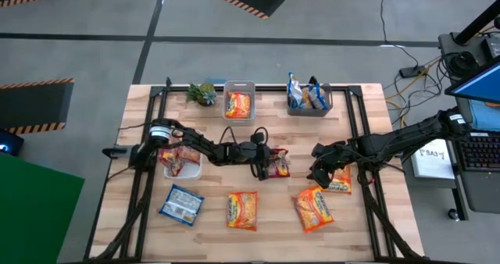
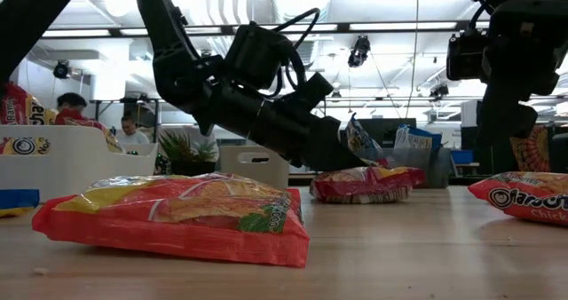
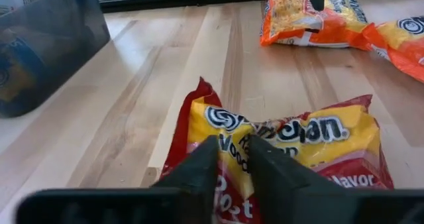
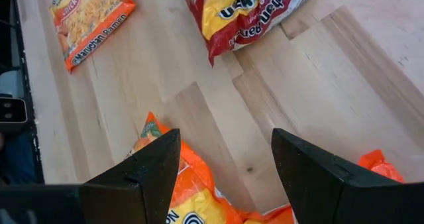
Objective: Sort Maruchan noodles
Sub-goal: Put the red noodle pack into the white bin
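My left gripper (image 1: 268, 161) reaches over the table's middle and is shut on a red-and-yellow noodle packet (image 1: 279, 165), which also shows in the low view as the red packet (image 2: 368, 183). My right gripper (image 4: 225, 177) is open. It hovers over one end of an orange packet (image 1: 337, 180), its fingers standing either side of the packet's corner (image 4: 192, 197). Lying flat and loose on the table are a blue packet (image 1: 181, 203) and two orange packets (image 1: 242, 210) (image 1: 314, 208). My left gripper pinches a raised crinkle of the wrapper (image 3: 242, 159) at the red packet's near end between its two fingers (image 3: 199, 168). The fingers come slanting down from the table's left (image 2: 342, 158). The packet lies flat on the table.
A white bin (image 1: 181, 170) by the left arm holds red packets. At the far edge, a white bin (image 1: 240, 86) holds an orange packet and a grey bin (image 1: 308, 108) holds blue ones. A small green plant (image 1: 203, 93) stands beside them. Bare wood lies between the two grippers.
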Tool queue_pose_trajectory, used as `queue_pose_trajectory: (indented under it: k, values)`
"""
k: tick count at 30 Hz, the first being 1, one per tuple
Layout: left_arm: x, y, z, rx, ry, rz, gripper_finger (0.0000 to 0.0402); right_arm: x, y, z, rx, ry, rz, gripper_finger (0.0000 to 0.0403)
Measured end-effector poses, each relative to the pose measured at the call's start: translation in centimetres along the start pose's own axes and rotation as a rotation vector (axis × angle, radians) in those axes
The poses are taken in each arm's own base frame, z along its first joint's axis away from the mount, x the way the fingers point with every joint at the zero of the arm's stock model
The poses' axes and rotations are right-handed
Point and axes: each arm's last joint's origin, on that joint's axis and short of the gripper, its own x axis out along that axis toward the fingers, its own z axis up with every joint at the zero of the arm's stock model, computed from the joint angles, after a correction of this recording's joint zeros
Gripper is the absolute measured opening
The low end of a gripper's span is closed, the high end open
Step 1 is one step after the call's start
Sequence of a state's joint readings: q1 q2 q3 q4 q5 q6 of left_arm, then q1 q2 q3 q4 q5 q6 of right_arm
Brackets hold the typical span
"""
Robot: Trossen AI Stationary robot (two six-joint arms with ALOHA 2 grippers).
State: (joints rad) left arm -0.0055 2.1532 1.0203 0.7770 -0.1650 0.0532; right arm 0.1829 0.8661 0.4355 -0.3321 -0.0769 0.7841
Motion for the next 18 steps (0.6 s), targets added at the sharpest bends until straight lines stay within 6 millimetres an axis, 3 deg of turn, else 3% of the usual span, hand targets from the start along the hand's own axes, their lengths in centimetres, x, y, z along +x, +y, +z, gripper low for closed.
queue_pose_trajectory:
  k: [5,12,18]
  values:
    - [0.0,0.0,0.0,0.0,0.001,0.0,0.0006,0.0,0.0,0.0,0.0,-0.001,0.0,0.0226]
    - [-0.1,-0.2,0.1,0.006,-0.002,-0.006,0.0001,0.0,-0.1,0.1,-0.015,-0.032,-0.032,0.0226]
    - [-1.4,-1.3,2.8,0.083,-0.07,-0.035,0.0,0.3,-0.3,0.3,-0.047,-0.151,-0.072,0.0226]
